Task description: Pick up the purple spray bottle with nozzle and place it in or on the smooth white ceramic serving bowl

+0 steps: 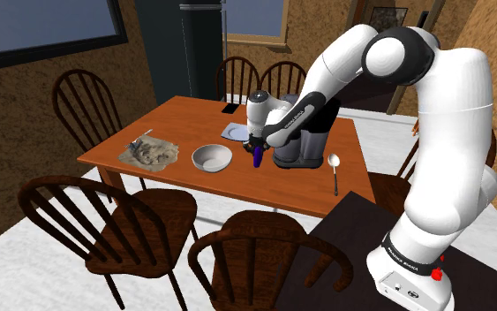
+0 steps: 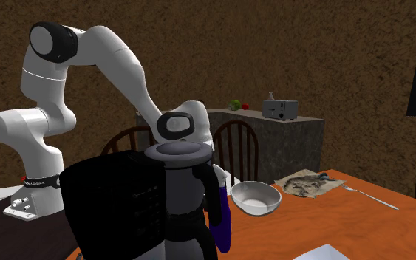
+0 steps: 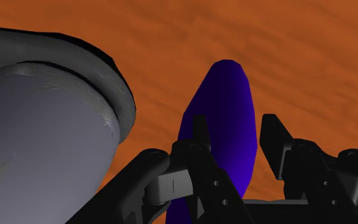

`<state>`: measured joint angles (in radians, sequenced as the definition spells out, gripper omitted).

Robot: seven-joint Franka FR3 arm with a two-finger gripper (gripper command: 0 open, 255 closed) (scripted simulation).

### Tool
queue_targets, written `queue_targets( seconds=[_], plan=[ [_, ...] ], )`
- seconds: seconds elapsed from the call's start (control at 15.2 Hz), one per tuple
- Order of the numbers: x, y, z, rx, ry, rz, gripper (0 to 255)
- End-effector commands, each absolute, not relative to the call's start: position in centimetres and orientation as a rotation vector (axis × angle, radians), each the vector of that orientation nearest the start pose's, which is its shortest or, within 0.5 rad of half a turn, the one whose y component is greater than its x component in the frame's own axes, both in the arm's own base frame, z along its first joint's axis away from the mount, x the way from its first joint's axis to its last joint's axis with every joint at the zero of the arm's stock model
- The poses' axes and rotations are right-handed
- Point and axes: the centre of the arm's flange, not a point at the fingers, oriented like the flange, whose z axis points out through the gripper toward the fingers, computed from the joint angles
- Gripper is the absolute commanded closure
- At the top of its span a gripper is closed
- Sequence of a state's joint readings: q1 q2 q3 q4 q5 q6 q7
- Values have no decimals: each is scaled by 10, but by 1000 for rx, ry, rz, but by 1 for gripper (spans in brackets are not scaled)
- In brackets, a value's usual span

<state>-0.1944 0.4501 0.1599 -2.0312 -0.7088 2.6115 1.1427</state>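
Now, purple spray bottle [image 3: 225, 95]: upright on the table [image 3: 171, 38], just beside the coffee maker [image 1: 301, 146], straight below the gripper [image 3: 234, 122].
gripper fingers: apart, straddling the bottle; table shows between it and one finger, so I judge it not clamped.
white bowl [image 1: 212, 158]: past the bottle from the coffee maker, empty.

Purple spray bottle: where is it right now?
In the shoulder view the purple spray bottle is near the table's middle, directly under the tool, between the white bowl on its left and the dark coffee maker on its right.
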Motion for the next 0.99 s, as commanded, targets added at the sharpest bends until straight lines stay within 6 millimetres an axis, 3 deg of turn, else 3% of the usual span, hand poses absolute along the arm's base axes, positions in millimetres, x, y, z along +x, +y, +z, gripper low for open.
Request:
queue_targets(
  seconds=[0.0, 0.46, 0.92],
  plan=[
    [610, -10, 235, -3157, 987, -494, 255],
    [610, -10, 235, -3157, 987, -494, 255],
    [610, -10, 272, -3157, 987, -494, 255]
  ],
)
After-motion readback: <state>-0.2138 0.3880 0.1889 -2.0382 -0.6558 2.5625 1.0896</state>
